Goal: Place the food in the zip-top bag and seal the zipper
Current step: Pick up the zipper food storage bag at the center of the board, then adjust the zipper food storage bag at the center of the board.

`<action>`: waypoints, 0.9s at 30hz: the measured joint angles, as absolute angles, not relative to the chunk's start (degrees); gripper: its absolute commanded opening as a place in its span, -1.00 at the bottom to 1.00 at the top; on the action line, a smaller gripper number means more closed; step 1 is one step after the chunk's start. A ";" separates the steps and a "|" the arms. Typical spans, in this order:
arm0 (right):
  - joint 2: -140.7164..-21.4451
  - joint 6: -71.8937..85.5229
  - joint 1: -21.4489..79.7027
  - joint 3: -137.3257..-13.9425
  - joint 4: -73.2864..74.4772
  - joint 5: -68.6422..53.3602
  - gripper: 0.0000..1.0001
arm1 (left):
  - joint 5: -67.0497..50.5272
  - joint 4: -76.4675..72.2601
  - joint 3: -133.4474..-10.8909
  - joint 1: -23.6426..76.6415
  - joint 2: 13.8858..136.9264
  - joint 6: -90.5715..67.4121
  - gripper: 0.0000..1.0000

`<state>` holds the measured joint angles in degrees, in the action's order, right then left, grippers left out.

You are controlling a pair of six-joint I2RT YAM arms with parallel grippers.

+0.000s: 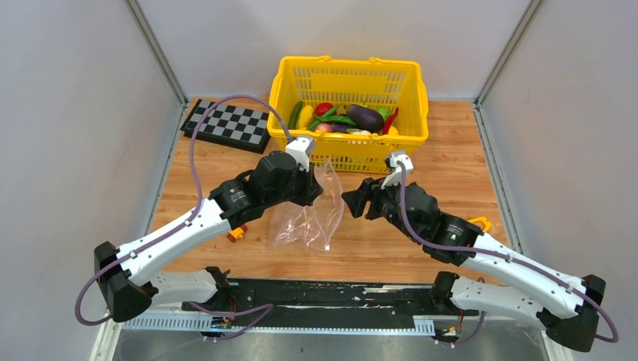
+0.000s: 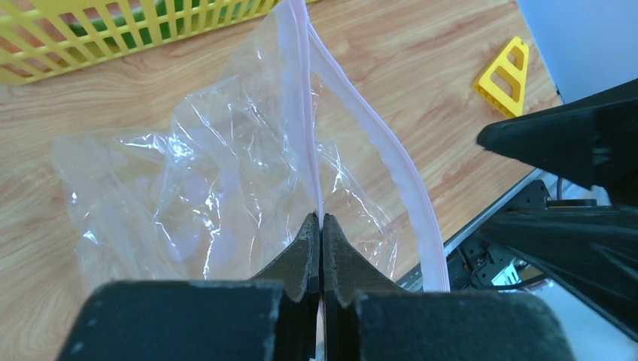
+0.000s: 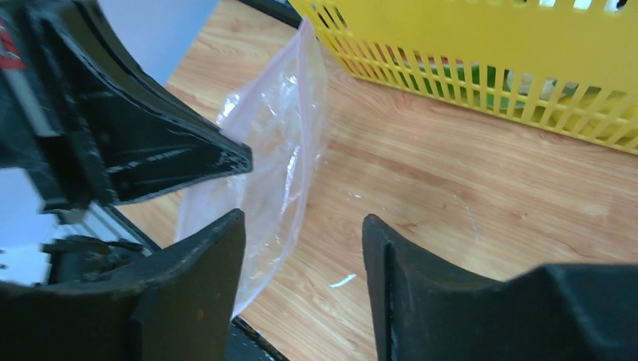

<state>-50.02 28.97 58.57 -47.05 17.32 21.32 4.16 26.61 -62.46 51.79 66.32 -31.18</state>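
Left of the table's middle, the left gripper (image 2: 321,226) is clamped tight on one lip of the zipper (image 2: 380,147), holding the zip-top bag (image 1: 307,219) half lifted with its body slumped on the wood. So thin a strip could, I judge, slip from that narrow bite, or the mouth could collapse flat, if the film gets tugged sideways. Just right of the bag, the right gripper (image 1: 352,200) stands wide and holds nothing, while the food (image 1: 350,118) lies in the yellow basket (image 1: 350,66) beyond both arms.
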 measured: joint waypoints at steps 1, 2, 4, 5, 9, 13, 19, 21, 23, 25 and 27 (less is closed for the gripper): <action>-48.84 28.75 58.39 -47.31 17.37 20.95 0.27 | 4.21 26.28 -62.52 51.77 66.35 -31.18 -1.00; -48.10 28.75 58.26 -47.70 17.37 20.80 0.27 | 4.19 26.02 -62.59 51.77 66.35 -31.18 -1.00; -47.75 29.06 57.87 -48.29 17.15 20.36 0.27 | 4.12 25.26 -62.65 51.99 66.35 -31.18 -1.00; -47.86 29.34 57.69 -48.31 16.93 20.01 0.27 | 4.08 25.02 -62.65 52.07 66.35 -31.20 -1.00; -51.53 32.12 56.88 -47.35 14.55 16.86 0.24 | 3.57 23.86 -62.65 52.29 66.30 -31.38 -1.00; -56.16 34.13 55.70 -45.45 12.16 12.47 0.23 | 3.46 23.53 -62.63 52.53 65.49 -31.64 -1.00; -60.31 36.01 53.91 -45.25 7.40 7.97 0.22 | 3.44 23.35 -62.63 52.53 62.98 -31.97 -1.00; -61.63 36.64 53.21 -45.15 4.54 5.39 0.22 | 3.44 23.33 -62.63 52.53 62.30 -32.12 -1.00; -63.13 37.43 52.64 -45.15 1.83 2.72 0.11 | 3.44 23.35 -62.63 52.53 61.87 -32.25 -1.00; -64.25 37.89 52.42 -45.15 0.54 1.43 -0.07 | 3.49 23.42 -62.63 52.53 61.71 -32.27 -1.00; -65.30 38.28 52.42 -45.19 0.56 1.83 -0.31 | 3.64 23.68 -62.63 52.58 61.69 -32.29 -1.00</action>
<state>-65.30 38.28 52.42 -45.19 0.56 1.83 3.64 23.68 -62.63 52.58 61.69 -32.29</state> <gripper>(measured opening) 0.479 0.008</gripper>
